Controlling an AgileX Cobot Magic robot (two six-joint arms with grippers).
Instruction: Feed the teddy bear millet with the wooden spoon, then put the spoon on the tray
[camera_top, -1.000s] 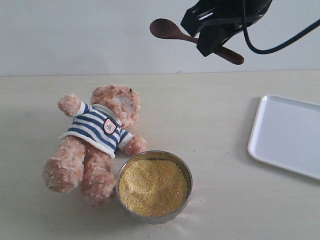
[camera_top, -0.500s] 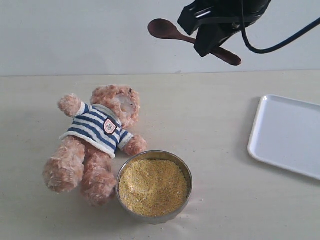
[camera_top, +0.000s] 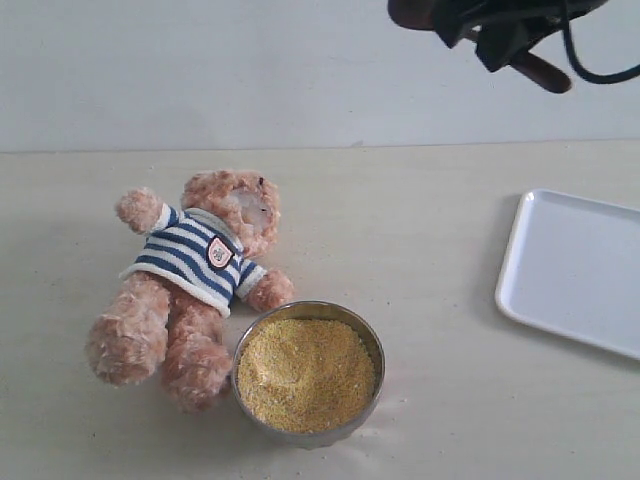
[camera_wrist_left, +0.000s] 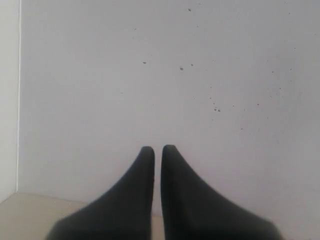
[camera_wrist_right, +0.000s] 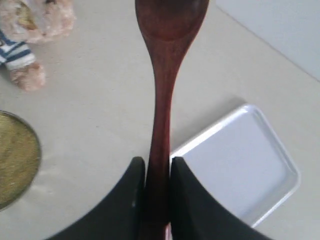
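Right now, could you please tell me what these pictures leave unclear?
Wooden spoon: bowl cropped by the top edge in the exterior and right wrist views.
Tray: far end cut off by the exterior view's right edge.
Left gripper: outside the exterior view; its wrist view shows mostly wall.

The wooden spoon (camera_top: 543, 74) is half hidden behind the right claw (camera_top: 497, 45) (bowl probably clipped above); the tray (camera_top: 575, 265) runs off-frame.
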